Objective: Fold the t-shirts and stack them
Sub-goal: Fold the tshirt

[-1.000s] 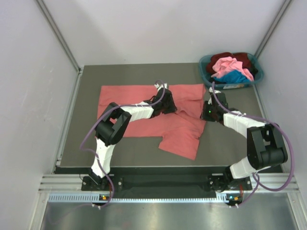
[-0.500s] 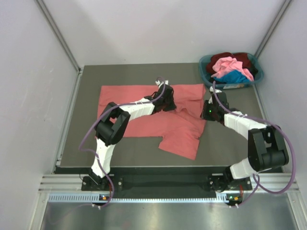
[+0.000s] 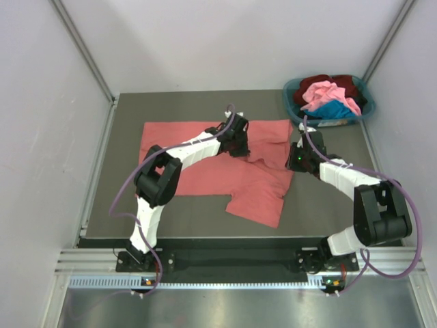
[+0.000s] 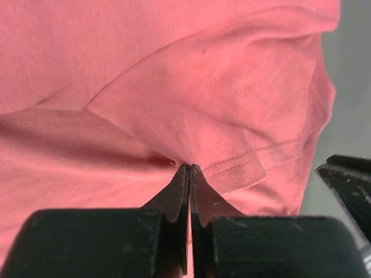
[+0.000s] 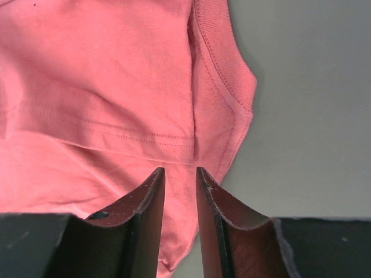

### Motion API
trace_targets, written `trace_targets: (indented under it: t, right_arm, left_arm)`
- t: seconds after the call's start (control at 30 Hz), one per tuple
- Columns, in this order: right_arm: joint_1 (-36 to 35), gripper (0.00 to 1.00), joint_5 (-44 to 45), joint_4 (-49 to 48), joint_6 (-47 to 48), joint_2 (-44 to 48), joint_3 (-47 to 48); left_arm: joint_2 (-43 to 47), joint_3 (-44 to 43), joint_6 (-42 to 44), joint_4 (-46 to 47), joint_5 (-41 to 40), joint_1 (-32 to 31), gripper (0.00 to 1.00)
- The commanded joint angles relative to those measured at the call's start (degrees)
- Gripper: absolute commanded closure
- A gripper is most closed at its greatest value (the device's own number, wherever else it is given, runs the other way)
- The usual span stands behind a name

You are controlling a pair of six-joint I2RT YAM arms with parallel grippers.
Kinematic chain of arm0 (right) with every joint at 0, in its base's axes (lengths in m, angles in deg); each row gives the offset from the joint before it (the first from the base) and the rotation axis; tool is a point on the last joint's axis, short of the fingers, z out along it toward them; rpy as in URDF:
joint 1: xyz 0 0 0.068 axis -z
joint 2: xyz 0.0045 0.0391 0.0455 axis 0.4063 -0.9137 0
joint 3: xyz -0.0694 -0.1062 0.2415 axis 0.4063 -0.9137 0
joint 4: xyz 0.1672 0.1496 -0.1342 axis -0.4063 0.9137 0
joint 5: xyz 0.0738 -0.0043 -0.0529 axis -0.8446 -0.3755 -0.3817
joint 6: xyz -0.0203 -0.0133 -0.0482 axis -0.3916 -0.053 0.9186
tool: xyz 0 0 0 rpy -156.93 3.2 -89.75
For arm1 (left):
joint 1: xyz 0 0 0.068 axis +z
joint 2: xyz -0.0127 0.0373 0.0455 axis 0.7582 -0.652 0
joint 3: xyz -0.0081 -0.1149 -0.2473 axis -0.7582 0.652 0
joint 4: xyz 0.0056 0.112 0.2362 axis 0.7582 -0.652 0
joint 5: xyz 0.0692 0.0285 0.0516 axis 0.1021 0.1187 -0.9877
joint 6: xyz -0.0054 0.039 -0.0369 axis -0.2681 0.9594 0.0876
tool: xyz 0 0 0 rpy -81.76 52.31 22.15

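The red shirt (image 3: 259, 184) lies spread on the table (image 3: 116, 205), left of the basket (image 3: 291, 96) and nearer the arms than it is. The shirt's end closest to the basket is rumpled and folded over. The left gripper (image 3: 237, 145) is down on the shirt's middle, farther from the basket than the right one. Its jaws are pressed together on a small pinch of cloth that puckers at the tips. The right gripper (image 3: 298, 147) sits just on the near side of the basket, at the shirt's edge, jaws part-way apart with nothing between them. Heaped in the basket are a pink shirt (image 3: 326, 92), a maroon shirt (image 3: 348, 83) and a blue shirt (image 3: 334, 109).
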Motion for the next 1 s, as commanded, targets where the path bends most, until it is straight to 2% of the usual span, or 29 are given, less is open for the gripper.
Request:
trace_targets:
  t: [0.0,0.63,0.8,0.97]
  right_arm:
    - [-0.1,0.71,1.0,0.8,-0.1,1.4,0.3]
    - [-1.4,0.71,1.2,-1.6,-2.0,-7.4,3.6]
    - [-1.7,0.81,2.3,-1.4,-2.1,-7.2,3.5]
    - [-2.0,0.97,4.6,-0.1,-1.5,-6.5,3.9]
  left_arm:
    - [-0.4,-2.3,2.7,-5.1,3.0,0.0,1.00]
    - [-0.8,-4.1,5.6,-8.2,2.5,0.6,1.00]
    - [-1.6,-4.7,5.5,-8.0,3.3,0.6,1.00]
    - [-2.1,-4.9,5.4,-7.8,3.5,0.5,1.00]
